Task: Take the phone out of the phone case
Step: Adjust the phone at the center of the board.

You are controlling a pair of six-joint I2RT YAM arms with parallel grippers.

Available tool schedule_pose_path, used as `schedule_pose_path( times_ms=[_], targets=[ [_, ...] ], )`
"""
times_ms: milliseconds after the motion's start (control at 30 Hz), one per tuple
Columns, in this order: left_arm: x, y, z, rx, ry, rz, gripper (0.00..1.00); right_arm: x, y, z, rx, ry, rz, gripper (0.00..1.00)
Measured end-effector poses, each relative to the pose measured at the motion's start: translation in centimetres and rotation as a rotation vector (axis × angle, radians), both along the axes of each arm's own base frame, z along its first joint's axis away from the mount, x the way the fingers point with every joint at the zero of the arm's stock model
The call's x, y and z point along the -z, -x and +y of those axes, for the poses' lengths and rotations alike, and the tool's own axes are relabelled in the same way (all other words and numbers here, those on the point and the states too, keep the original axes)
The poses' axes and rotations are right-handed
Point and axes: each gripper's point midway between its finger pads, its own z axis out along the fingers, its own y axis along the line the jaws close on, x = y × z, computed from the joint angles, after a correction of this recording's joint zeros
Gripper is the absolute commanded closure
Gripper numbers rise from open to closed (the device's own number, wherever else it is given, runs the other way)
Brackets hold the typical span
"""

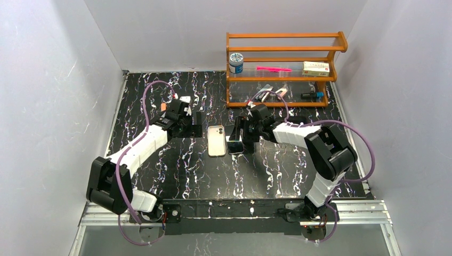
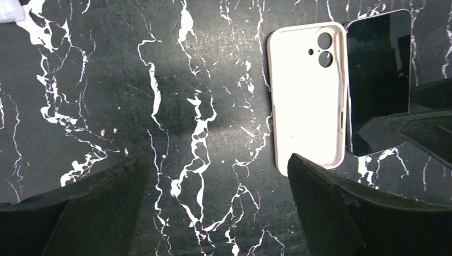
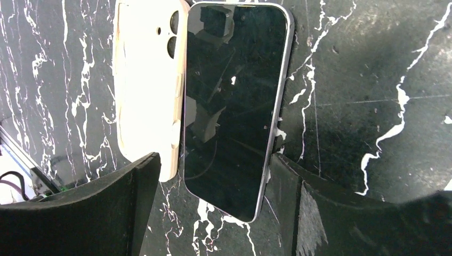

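Case (image 2: 306, 96): white, flat on the table (image 1: 186, 176), hollow side up, nothing in it. You can see black marble through the camera cut-outs.

Phone (image 3: 234, 106): out of the case, screen up, lying along the case's right edge, long sides parallel, touching or nearly so.

Your right gripper (image 3: 216, 160): jaws apart, one finger on each side of one end of the phone, with a gap showing on the case side.

Your left gripper (image 2: 216, 160): jaws wide, over bare table left of the case, holding nothing.

Rack (image 1: 282, 49) at the back: middle shelf holds a jar (image 1: 236, 62), a pink stick (image 1: 273, 69) and a box (image 1: 316, 68).
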Motion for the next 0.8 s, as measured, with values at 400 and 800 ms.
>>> schedule_pose_path(
  times_ms=[400,800],
  targets=[
    [-0.2,0.6,1.0,-0.007,-0.03,-0.022,0.02,-0.2,0.2,1.4,-0.068,-0.004,0.013,0.13],
    [-3.3,1.6,2.1,-0.019,-0.013,-0.145,0.02,-0.5,-1.2,-5.4,0.121,0.207,-0.011,0.01]
  ],
)
